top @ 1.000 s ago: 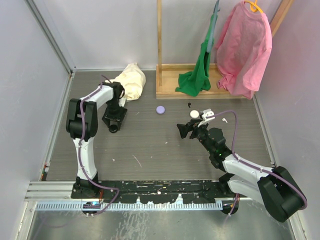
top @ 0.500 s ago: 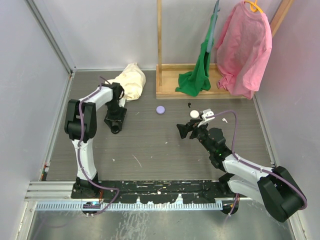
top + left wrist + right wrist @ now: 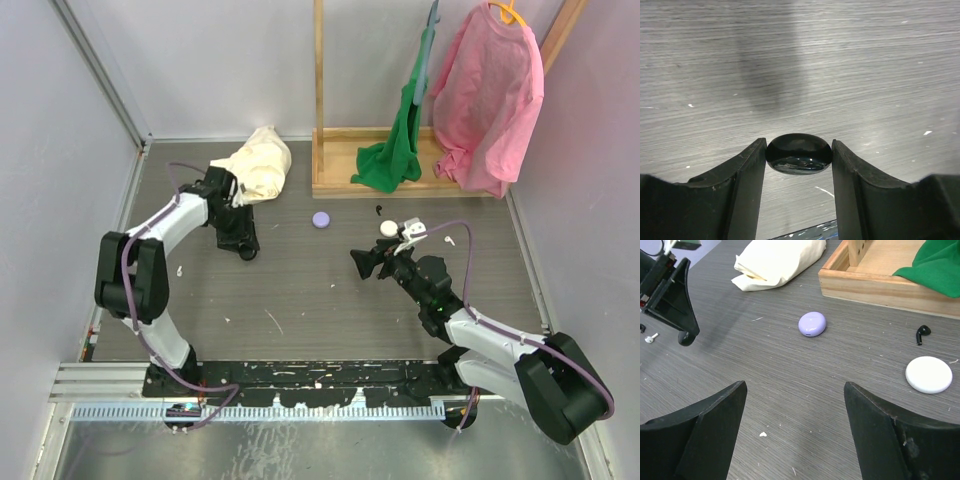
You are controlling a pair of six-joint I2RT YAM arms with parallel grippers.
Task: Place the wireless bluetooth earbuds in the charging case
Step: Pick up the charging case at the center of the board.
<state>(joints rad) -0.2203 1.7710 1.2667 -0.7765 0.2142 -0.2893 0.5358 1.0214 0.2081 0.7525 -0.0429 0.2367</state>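
Hanging above the table (image 3: 790,365), the right gripper (image 3: 795,386) stands wide with nothing inside. Farther left, the left gripper (image 3: 246,250) is closed on a glossy black case (image 3: 799,154). Beyond lie a white case (image 3: 929,374), a purple case (image 3: 812,323) and a black earbud (image 3: 922,333), all apart.

- Work surface: grey wood-grain tabletop (image 3: 300,290), matte, with small white flecks and scuffs.
- Enclosure: plain pale walls on the left (image 3: 50,150), back (image 3: 220,70) and right (image 3: 590,150). A metal strut (image 3: 100,70) stands in the left-back corner.
- Near edge: slotted aluminium rail (image 3: 100,375), with a patchy black strip along it.
- Furniture: wooden rack (image 3: 318,80) against the back wall. Its shallow tray base (image 3: 335,185) rests on the tabletop.
- On the rack: pink shirt (image 3: 490,100) on an orange hanger (image 3: 508,12), and a green cloth (image 3: 395,150) draping down into the tray.
- Cream cloth bundle (image 3: 255,165) lies at the back, left of the tray.
- Light: even and diffuse, soft shadows only.
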